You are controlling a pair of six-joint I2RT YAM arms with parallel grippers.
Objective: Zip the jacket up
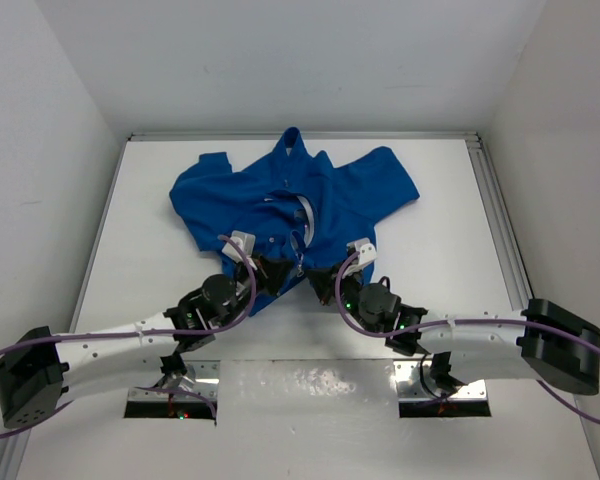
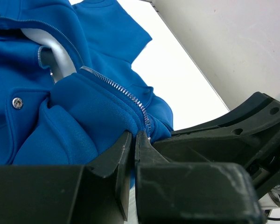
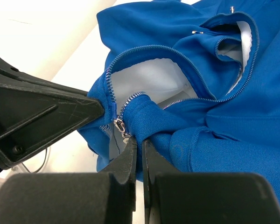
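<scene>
Jacket (image 1: 280, 200) lies on the white counter (image 1: 440, 250), in the far middle part, collar toward the far wall, hem toward the arm bases. Fabric rumpled; sleeves spread left and right.

Zipper (image 2: 116, 86): unzipped over most of its length. The two rows of teeth part above the hem, and the pale lining (image 3: 149, 81) shows between them. Pull (image 3: 118, 124) sits low, at the hem end, just beside the right fingertips.

Left gripper (image 1: 273, 270): at the hem, left of the zipper. In the left wrist view its jaws are clenched to a thin slit on a fold of blue fabric right by the bottom teeth (image 2: 134, 140). A metal snap (image 2: 17, 102) shows on the front panel, well left of the pinch.

Right gripper (image 1: 320, 283): at the hem, right of the zipper. In the right wrist view its jaws are pressed nearly together on a bunched roll of hem fabric (image 3: 140, 142).

The two grippers face each other across the zipper base, close together.
</scene>
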